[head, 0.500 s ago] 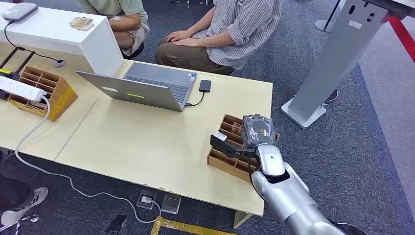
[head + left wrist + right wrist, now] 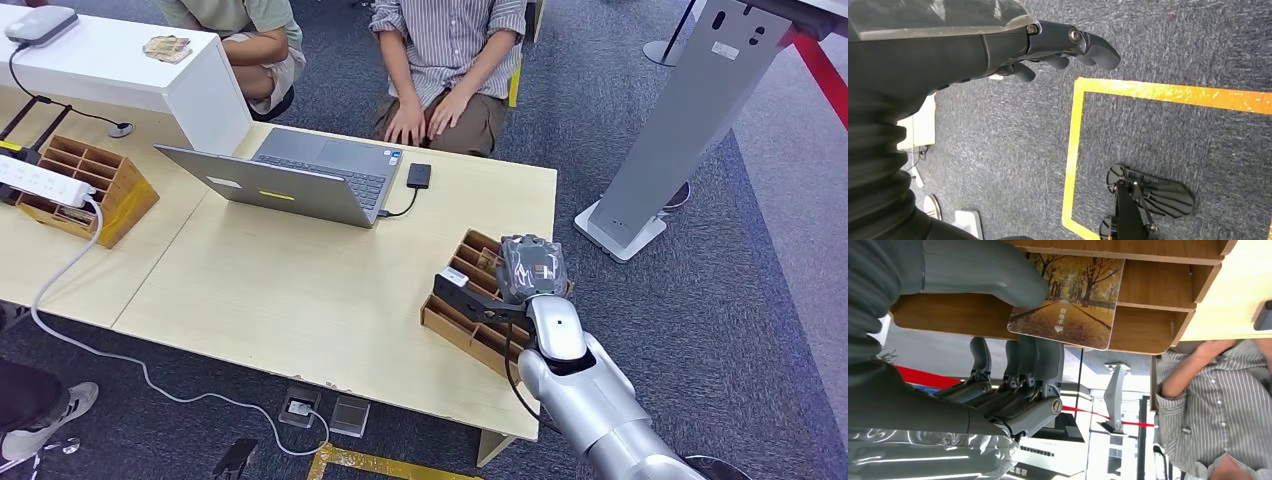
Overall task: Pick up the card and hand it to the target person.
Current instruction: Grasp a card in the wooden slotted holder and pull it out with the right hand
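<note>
Right wrist view puts my right hand (image 2: 1013, 365) at the wooden organizer (image 2: 1148, 295), thumb on the face of the card (image 2: 1068, 300) and fingers (image 2: 1033, 360) curled up under its lower edge, but the card is not yet pinched between them. The card, printed with an autumn avenue of trees, stands in one of the organizer's compartments, leaning against the wood. From the head view, my right hand (image 2: 530, 268) sits over that organizer (image 2: 470, 320) near the right end of the pale wooden table (image 2: 300, 290). Further along the table a grey laptop (image 2: 300, 175) stands open, with a small black device (image 2: 419, 175) cabled beside it. A person in a striped shirt (image 2: 450, 60) sits across the table, hands on knees. A grey floor stand (image 2: 680, 120) rises to the right, on dark blue-grey carpet (image 2: 720, 330). My left hand (image 2: 1058, 50) hangs over that carpet, fingers loosely curled and holding nothing, above yellow floor tape (image 2: 1148, 92).
</note>
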Action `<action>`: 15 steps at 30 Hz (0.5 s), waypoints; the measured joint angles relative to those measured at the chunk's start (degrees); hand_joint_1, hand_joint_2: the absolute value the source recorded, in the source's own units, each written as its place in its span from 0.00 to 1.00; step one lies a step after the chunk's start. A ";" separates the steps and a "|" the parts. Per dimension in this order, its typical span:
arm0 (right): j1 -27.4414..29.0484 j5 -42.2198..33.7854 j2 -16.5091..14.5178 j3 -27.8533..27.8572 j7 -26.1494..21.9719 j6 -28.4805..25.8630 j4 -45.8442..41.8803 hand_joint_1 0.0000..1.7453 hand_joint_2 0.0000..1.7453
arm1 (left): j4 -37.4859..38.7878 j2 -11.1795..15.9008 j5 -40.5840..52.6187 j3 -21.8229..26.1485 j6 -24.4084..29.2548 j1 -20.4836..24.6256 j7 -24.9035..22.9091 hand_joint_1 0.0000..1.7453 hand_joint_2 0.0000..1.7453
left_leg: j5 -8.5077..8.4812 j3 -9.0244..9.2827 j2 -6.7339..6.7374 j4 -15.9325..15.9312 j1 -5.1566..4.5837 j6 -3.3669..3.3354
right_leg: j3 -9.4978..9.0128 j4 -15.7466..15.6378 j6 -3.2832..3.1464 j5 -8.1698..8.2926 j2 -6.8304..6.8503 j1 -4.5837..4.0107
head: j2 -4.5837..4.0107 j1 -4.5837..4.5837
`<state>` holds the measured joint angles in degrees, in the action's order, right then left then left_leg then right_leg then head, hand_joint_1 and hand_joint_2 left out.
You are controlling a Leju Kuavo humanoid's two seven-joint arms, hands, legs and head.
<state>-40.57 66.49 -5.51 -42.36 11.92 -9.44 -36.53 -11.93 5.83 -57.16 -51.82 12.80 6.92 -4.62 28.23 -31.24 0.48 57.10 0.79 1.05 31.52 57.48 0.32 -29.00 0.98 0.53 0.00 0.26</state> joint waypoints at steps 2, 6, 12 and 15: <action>0.08 0.14 0.09 0.07 -0.11 -0.33 -0.07 0.77 1.00 | 0.00 0.01 0.02 0.00 -0.01 0.00 0.07 0.00 1.00 | 0.00 0.00 0.00 0.00 0.00 0.00 | 0.00 0.00 0.00 0.00 0.00 0.00 | 0.00 0.00; 0.24 0.50 0.20 0.49 -0.79 -1.09 -0.21 0.76 1.00 | 0.00 0.01 0.01 0.00 0.36 0.00 0.07 0.00 1.00 | 0.00 -0.01 0.00 0.00 0.00 0.00 | 0.00 0.00 -0.01 0.01 0.00 0.00 | 0.00 0.00; 0.26 0.74 0.19 1.34 -2.16 -1.12 -0.62 0.84 1.00 | 0.00 -0.70 -0.30 0.00 4.33 -0.01 -0.36 0.00 1.00 | 0.00 -0.02 0.00 0.00 0.00 0.00 | 0.01 0.00 -0.02 0.02 -0.01 0.00 | 0.00 0.01; 0.26 0.71 0.14 1.44 -2.97 -1.07 -0.73 1.00 1.00 | 0.00 -1.24 -0.54 0.00 5.23 -0.01 -0.51 0.00 1.00 | 0.00 -0.04 0.01 0.00 0.00 0.00 | 0.01 0.00 -0.02 0.02 -0.02 0.00 | 0.00 0.00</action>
<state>-40.32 67.20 -5.37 -40.92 8.95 -10.50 -37.26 -11.93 4.60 -57.70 -51.82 18.03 6.91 -5.14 28.23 -31.28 0.49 57.10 0.79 1.05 31.53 57.49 0.29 -28.98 0.96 0.53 0.00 0.26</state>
